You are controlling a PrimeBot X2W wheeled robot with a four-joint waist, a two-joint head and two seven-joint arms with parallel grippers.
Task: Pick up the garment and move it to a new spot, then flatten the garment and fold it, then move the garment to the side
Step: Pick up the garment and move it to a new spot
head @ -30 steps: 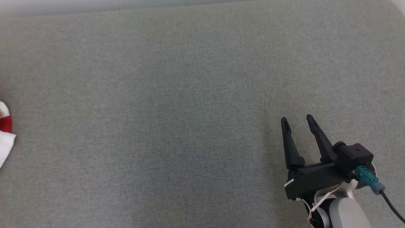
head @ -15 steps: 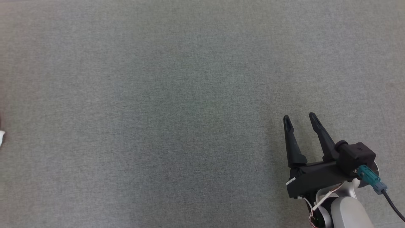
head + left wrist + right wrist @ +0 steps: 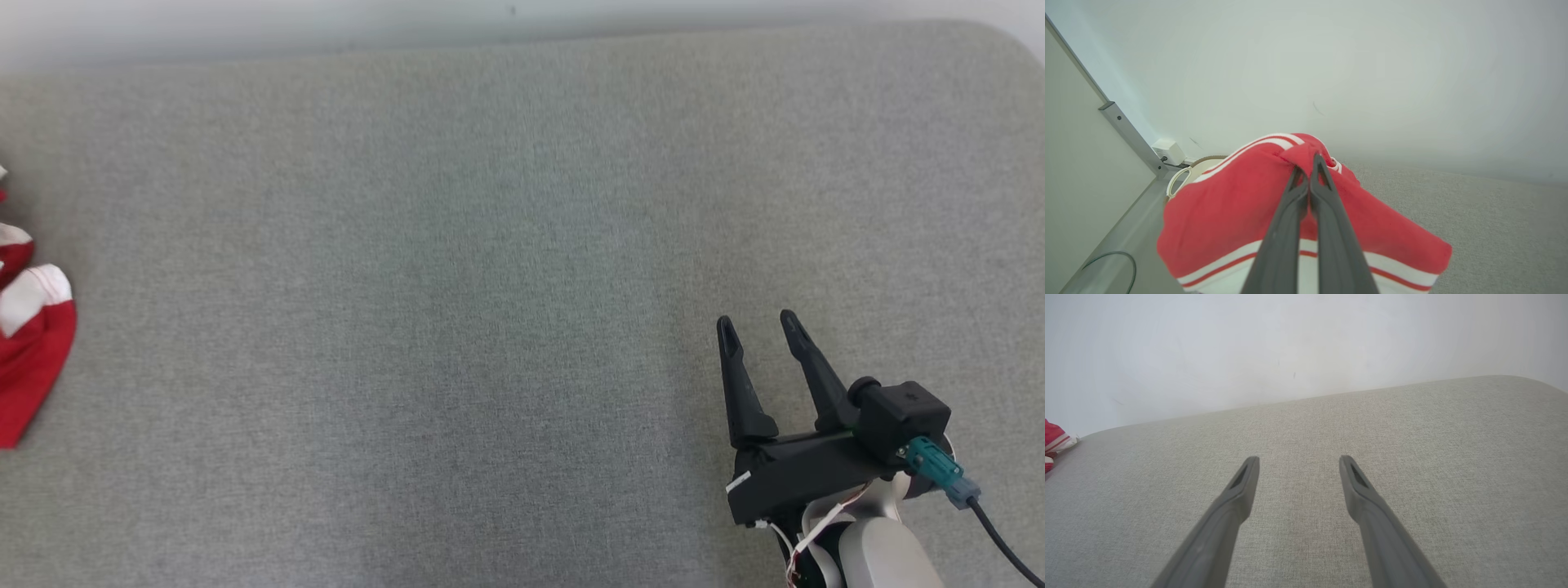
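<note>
A wide grey fabric-covered counter [image 3: 457,286] spreads across the view, with a pale wall strip [image 3: 326,24] along the top edge. At the far left edge lies a crumpled red and white fabric garment [image 3: 33,359], cut off by the frame. At the lower right, the right tool [image 3: 756,320] hovers over bare fabric, its two long dark fingers spread apart and pointing up. A teal cable connector [image 3: 935,469] juts from its black body above a pale forearm [image 3: 878,555].

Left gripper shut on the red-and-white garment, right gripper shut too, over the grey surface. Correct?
No: the right gripper is open, fingers apart with nothing between them, as the right wrist view shows. The left gripper is shut on the red-and-white garment, and the right one hangs over the grey surface.
</note>
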